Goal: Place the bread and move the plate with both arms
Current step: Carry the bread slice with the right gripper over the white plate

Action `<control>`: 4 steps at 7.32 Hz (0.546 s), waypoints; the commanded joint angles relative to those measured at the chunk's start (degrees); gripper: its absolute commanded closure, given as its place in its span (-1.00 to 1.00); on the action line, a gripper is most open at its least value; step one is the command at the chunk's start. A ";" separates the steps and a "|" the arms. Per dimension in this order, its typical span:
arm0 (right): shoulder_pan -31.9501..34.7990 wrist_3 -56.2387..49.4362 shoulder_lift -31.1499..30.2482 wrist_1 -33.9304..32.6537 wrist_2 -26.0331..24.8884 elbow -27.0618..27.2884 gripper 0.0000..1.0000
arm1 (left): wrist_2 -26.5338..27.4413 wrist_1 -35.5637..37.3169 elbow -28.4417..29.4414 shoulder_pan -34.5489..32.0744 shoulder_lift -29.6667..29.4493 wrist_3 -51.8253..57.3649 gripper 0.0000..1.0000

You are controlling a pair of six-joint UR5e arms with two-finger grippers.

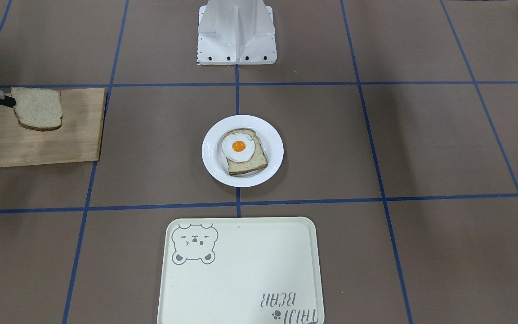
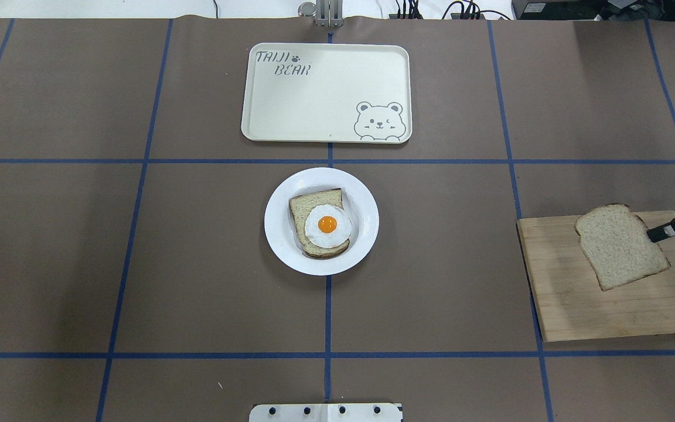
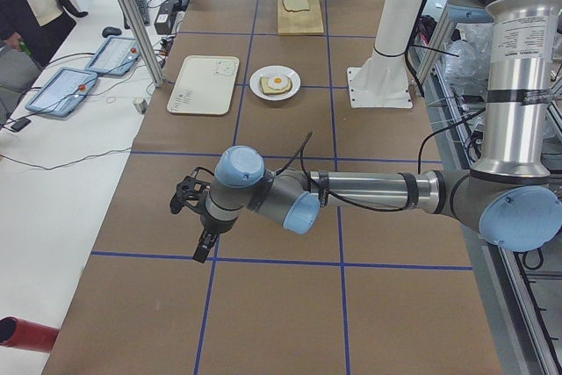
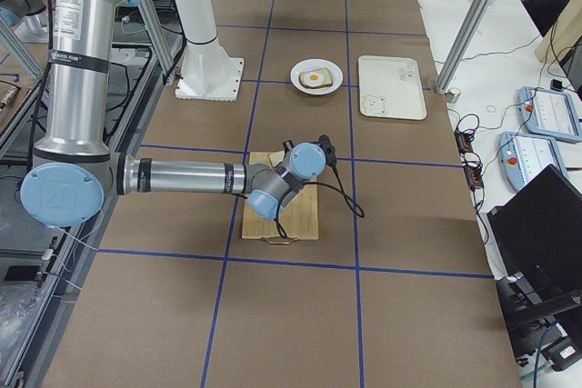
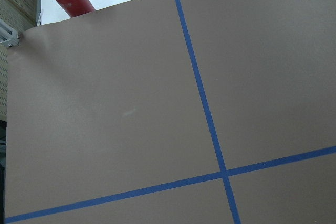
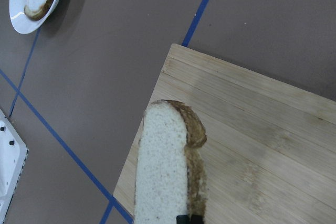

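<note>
The bread (image 2: 619,249) is a plain speckled slice held tilted a little above a wooden cutting board (image 2: 578,305) at the table's right. My right gripper (image 2: 657,234) is shut on its edge; it also shows in the front view (image 1: 11,101) and the right wrist view (image 6: 189,217). The white plate (image 2: 279,234) sits mid-table, carrying a slice with a fried egg (image 2: 327,225). My left gripper (image 3: 204,248) hovers over bare table far to the left, seen only from the side; I cannot tell if it is open.
A cream bear-print tray (image 2: 314,99) lies beyond the plate on the far side. The robot's white base (image 1: 236,31) stands on the near side. The cutting board (image 1: 38,148) has a metal handle at its outer end.
</note>
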 commanded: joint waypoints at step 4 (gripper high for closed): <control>-9.00 38.65 26.35 0.12 -12.96 0.80 1.00 | -0.09 0.16 2.02 0.00 0.01 -0.12 -0.99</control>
